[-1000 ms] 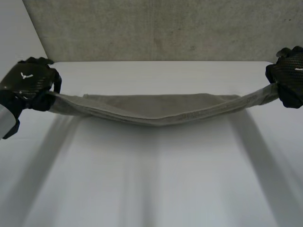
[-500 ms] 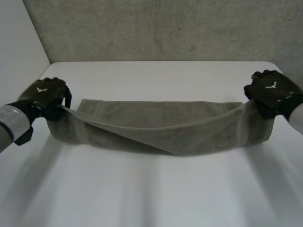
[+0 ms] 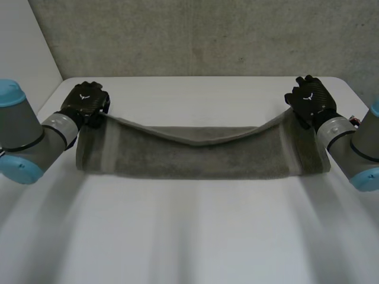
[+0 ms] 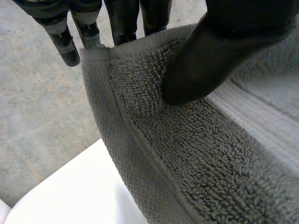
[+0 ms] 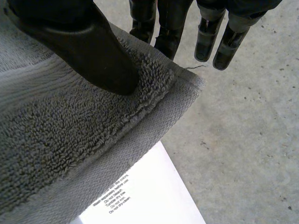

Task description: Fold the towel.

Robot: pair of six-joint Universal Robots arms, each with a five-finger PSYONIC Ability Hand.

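Left hand (image 3: 87,102) pinching towel (image 3: 201,157) corner between thumb, fingers; right hand (image 3: 308,100) same, other corner. First fold nearly over, top layer sagging. To do: lay, release, fold again.

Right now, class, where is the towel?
Head view: the towel spans the table, its raised far corners pinched by the left hand and right hand.

The towel (image 3: 201,157) is grey-green terry with a paler flat-woven band near each short end, and it lies stretched crosswise on the far half of the table (image 3: 195,236). It is doubled lengthwise with the fold nearest: the lower layer lies flat, while the upper layer's far edge is raised at both corners and sags in the middle. A white printed label (image 5: 111,198) shows under its edge at the right corner.
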